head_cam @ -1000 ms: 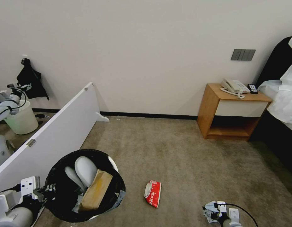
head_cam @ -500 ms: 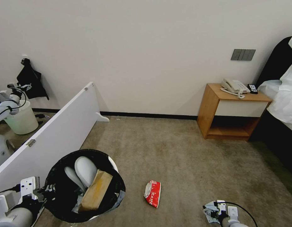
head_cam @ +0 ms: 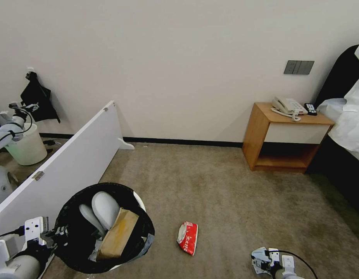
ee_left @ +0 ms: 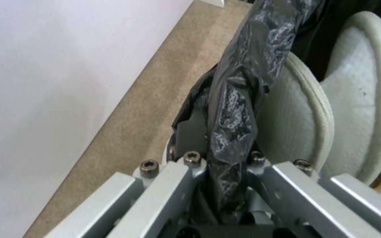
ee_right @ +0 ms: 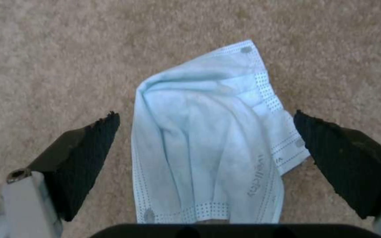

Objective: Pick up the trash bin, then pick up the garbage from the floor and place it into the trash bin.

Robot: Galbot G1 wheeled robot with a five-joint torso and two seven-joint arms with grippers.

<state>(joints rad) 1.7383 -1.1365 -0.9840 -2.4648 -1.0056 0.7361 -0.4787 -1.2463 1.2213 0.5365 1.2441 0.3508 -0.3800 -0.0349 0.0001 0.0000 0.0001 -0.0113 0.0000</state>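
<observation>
We are holding the trash bin with our left gripper, whose jaws are pinched tight on the crinkly black bag folded over the rim, so the bin is hanging at our left side where we can drop litter into it. Just past that grip, inside the bin, two white slippers and a brown paper bag are leaning against each other. Our right gripper is hovering low over the carpet with its black pads spread wide, and the pale-blue mask is lying crumpled directly between them, not yet touched; we judge the wide opening is meant to straddle the whole fold. A red snack packet is lying on the floor between the two grippers.
</observation>
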